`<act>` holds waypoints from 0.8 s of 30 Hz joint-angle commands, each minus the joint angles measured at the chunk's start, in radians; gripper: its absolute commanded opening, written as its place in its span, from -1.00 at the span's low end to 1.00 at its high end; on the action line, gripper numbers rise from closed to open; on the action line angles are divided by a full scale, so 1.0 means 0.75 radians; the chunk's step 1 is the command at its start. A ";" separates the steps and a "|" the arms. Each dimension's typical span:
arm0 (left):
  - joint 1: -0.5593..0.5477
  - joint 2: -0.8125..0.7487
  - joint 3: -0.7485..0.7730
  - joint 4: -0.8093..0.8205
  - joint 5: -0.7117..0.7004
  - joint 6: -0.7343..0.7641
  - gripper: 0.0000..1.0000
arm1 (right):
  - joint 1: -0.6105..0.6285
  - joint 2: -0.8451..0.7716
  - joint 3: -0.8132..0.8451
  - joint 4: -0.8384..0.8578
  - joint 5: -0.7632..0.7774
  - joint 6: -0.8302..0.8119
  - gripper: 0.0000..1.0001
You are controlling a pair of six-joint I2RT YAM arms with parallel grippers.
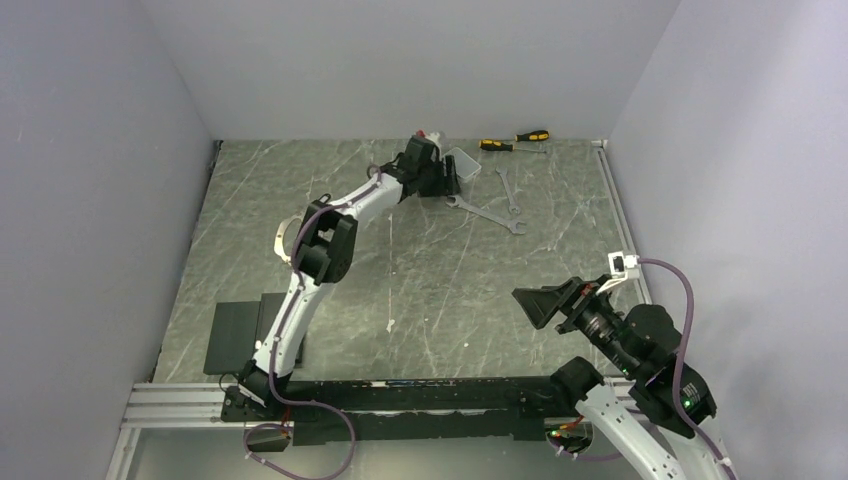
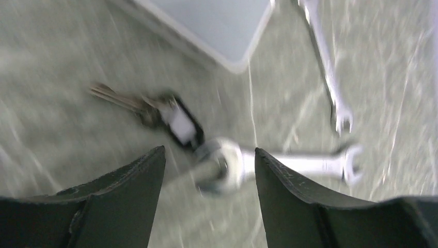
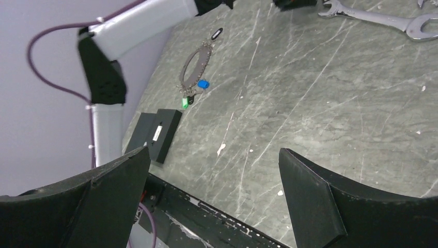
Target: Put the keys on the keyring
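- Pale, bare walls close in a grey veined counter [image 1: 420, 300]. From above, the left arm stretches to the far edge beside a clear box [image 1: 462, 165], with two wrenches [image 1: 490, 208] and some screwdrivers [image 1: 515, 140] close by. The right jaws hang spread and empty over the near right corner.
- The left wrist view is blurred. The left jaws stand apart over the counter with nothing gripped. Just beyond them lie a few keys [image 2: 116, 96] joined to a black tag [image 2: 181, 124], just beside an open end of a wrench [image 2: 222, 165].
- In the right wrist view the keyring [image 3: 208, 49] lies flat near the counter's left side, well apart from those keys. A blue tag [image 3: 203, 83] and a green tag [image 3: 184, 103] sit at its rim; I cannot tell whether they are threaded on.
- The step in hand looks like fetching the loose keys. The next move calls for the left jaws to settle on the tag, not the wrench, then carry the bunch to the ring.
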 commanded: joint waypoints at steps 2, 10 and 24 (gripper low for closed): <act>-0.057 -0.380 -0.288 -0.106 -0.220 0.173 0.32 | 0.004 -0.021 0.039 -0.036 -0.005 -0.037 0.99; -0.174 -0.421 -0.238 -0.125 -0.551 0.448 0.25 | 0.003 0.026 -0.002 0.032 -0.037 -0.069 0.99; -0.174 0.008 0.071 0.092 -0.810 0.416 0.06 | 0.002 0.072 -0.056 0.081 -0.043 -0.074 0.99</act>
